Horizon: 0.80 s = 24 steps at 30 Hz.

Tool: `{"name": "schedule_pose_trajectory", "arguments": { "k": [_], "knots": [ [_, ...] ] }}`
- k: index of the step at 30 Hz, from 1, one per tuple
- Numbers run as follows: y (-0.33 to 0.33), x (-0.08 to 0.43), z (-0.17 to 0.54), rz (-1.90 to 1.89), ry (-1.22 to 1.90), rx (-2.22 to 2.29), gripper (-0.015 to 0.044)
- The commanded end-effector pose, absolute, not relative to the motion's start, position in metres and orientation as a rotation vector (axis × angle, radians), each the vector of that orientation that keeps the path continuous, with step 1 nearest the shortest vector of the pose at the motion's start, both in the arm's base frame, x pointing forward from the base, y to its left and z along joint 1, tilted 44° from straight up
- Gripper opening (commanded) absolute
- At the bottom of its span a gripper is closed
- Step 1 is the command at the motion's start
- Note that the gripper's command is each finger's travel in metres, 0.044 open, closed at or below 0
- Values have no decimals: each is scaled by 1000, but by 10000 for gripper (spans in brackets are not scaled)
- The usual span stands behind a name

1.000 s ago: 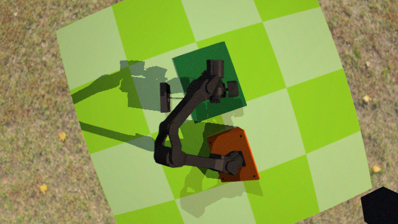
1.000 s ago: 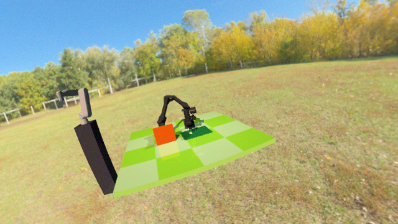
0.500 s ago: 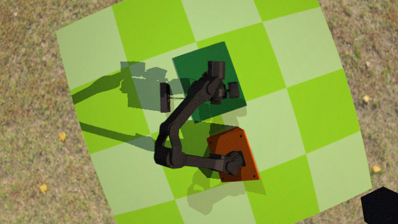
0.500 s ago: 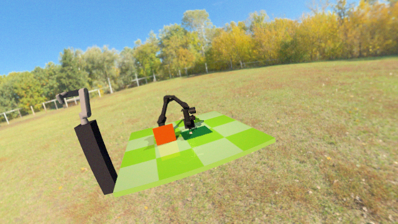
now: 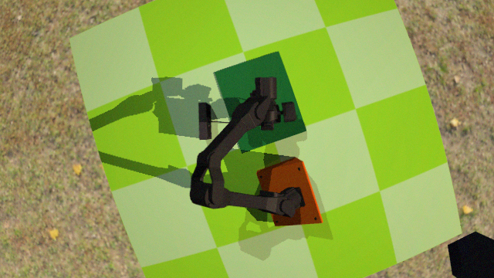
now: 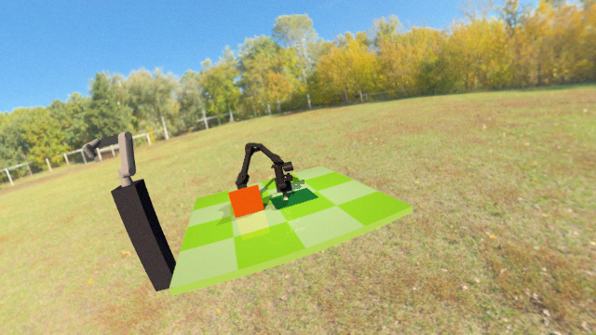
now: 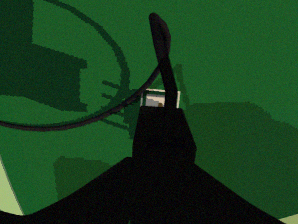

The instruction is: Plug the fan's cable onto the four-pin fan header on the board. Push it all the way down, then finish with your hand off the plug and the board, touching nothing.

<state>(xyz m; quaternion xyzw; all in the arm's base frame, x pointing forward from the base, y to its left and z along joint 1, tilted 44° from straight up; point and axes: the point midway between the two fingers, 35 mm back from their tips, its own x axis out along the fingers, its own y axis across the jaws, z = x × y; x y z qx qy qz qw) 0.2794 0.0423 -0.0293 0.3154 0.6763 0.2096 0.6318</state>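
Note:
The dark green board (image 5: pixel 287 83) (image 6: pixel 304 197) (image 7: pixel 240 50) lies flat on the checkered top. My gripper (image 6: pixel 285 193) (image 7: pixel 157 168) points down low over it and is shut on the black plug (image 7: pixel 160 125). The white-rimmed header (image 7: pixel 152 99) shows just beyond the plug, partly covered by plug and cable; its pins are mostly hidden. Whether the plug touches the header cannot be told. The black cable (image 7: pixel 160 37) rises from the plug, bends over and runs off left. A dark upright slab (image 5: pixel 204 120), apparently the fan, stands left of the board with a thin line toward the gripper.
The orange base plate (image 5: pixel 310 201) (image 6: pixel 246 201) carries the arm's foot beside the board. A black pillar (image 6: pixel 142 233) with a grey jointed arm stands at the checkered top's corner. A black block (image 5: pixel 472 255) shows at lower right. Arm shadows cross the board.

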Motion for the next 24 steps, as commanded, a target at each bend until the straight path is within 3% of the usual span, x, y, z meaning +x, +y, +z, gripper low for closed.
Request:
{"name": "schedule_pose_trajectory", "arguments": {
  "k": [1, 24],
  "knots": [
    [48, 276, -36, 479, 1559, 733, 0],
    [50, 278, -35, 473, 1562, 740, 0]
  ]
}}
